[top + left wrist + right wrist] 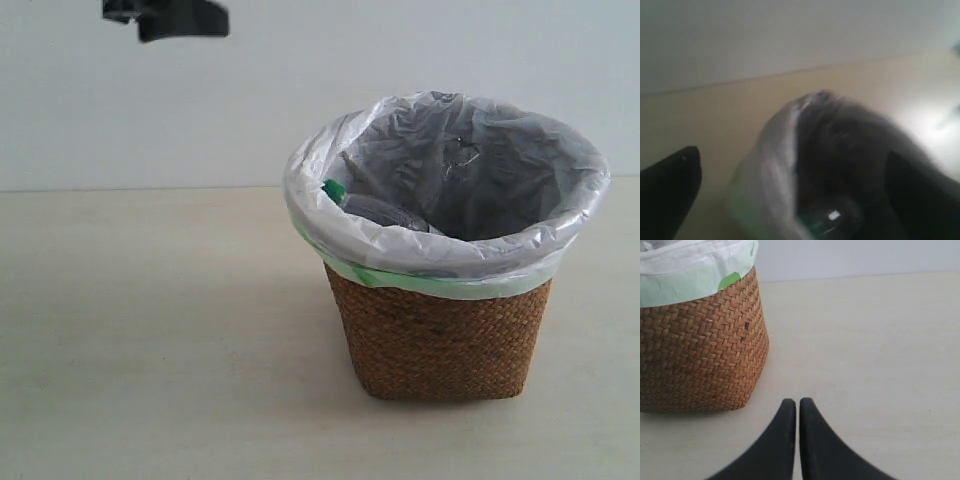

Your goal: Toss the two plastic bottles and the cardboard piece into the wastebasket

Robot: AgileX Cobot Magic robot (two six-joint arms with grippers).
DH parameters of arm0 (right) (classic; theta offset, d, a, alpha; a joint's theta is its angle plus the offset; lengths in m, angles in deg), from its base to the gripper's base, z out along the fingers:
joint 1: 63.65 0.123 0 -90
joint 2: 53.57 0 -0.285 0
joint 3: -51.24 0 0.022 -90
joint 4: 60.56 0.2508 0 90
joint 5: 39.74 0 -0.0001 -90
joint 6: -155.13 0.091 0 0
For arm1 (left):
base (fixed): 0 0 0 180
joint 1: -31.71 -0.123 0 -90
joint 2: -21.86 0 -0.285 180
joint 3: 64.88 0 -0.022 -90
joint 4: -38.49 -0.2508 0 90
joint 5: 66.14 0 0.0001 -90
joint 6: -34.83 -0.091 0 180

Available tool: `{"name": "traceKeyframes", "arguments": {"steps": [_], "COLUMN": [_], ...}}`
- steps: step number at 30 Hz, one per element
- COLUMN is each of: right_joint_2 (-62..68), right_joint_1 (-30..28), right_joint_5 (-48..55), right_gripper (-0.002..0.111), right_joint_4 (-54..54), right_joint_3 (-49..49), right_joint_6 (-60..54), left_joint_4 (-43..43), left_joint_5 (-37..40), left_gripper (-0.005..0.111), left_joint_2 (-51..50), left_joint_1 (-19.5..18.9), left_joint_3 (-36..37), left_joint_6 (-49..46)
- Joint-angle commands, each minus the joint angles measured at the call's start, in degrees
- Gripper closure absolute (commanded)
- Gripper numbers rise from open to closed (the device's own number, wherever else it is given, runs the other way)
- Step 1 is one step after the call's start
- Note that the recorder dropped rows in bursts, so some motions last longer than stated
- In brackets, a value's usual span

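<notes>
The wastebasket (440,340), brown wicker lined with a grey-white bag, stands on the table right of centre. Inside it a clear bottle (385,211) with a green cap lies against the near-left wall. The left wrist view shows this bottle (832,217) only as a blurred greenish shape. The red-labelled bottle and the cardboard piece are not visible. My left gripper (792,165) hangs open high up to the left of the basket, holding nothing. A dark part of that arm (165,17) shows at the top left. My right gripper (798,402) is shut and empty, low beside the basket (700,355).
The pale wooden table (150,340) stretches around the basket, and a plain light wall stands behind it. The left wrist view is blurred.
</notes>
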Motion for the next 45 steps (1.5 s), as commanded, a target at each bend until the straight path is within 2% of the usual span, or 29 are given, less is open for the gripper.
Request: {"name": "traceKeyframes", "arguments": {"steps": [1,5,11,13,14,16,18,19,20,24,29,33,37,40,45], "right_joint_2": [-0.35,-0.35,-0.35,-0.35,-0.35,-0.35,-0.35,-0.35,-0.35,-0.35,-0.35,-0.35,-0.35,-0.35,-0.35], "right_joint_1": [-0.09,-0.09,-0.09,-0.09,-0.09,-0.09,-0.09,-0.09,-0.09,-0.09,-0.09,-0.09,-0.09,-0.09,-0.09], "right_joint_5": [-0.33,-0.33,-0.33,-0.33,-0.33,-0.33,-0.33,-0.33,-0.33,-0.33,-0.33,-0.33,-0.33,-0.33,-0.33], "right_gripper": [0.108,0.108,0.108,0.108,0.108,0.108,0.108,0.108,0.108,0.108,0.108,0.108,0.108,0.108,0.108], "right_joint_4": [-0.09,-0.09,-0.09,-0.09,-0.09,-0.09,-0.09,-0.09,-0.09,-0.09,-0.09,-0.09,-0.09,-0.09,-0.09], "right_joint_3": [-0.02,-0.02,-0.02,-0.02,-0.02,-0.02,-0.02,-0.02,-0.02,-0.02,-0.02,-0.02,-0.02,-0.02,-0.02], "right_joint_6": [-0.14,-0.14,-0.14,-0.14,-0.14,-0.14,-0.14,-0.14,-0.14,-0.14,-0.14,-0.14,-0.14,-0.14,-0.14], "left_joint_4": [-31.35,-42.13,-42.87,-42.87,-42.87,-42.87,-42.75,-42.45,-41.58,-41.08,-40.22,-32.60,-26.79,-25.26,-24.23], "left_joint_5": [9.41,16.98,19.43,19.48,19.99,20.75,21.37,21.37,21.37,17.09,5.23,-6.37,-18.62,-21.37,-21.45], "left_gripper": [0.015,0.015,0.015,0.020,0.026,0.049,0.079,0.098,0.101,0.103,0.103,0.103,0.103,0.103,0.103], "left_joint_2": [-0.22,-0.22,-0.22,-0.22,-0.22,-0.22,-0.10,-0.01,0.34,4.21,15.83,27.85,40.11,46.90,55.29], "left_joint_1": [-1.71,-3.14,-4.68,-4.68,-4.68,-4.68,-4.68,-4.68,-4.68,-4.68,-4.68,-4.68,-4.68,-4.68,-4.68], "left_joint_3": [2.25,6.58,15.42,17.95,18.78,20.46,21.42,21.86,22.30,24.75,30.15,36.34,45.70,51.56,57.53], "left_joint_6": [15.42,16.86,16.84,16.10,16.40,16.56,17.26,17.26,17.77,18.97,23.64,23.61,23.06,23.06,22.94]}}
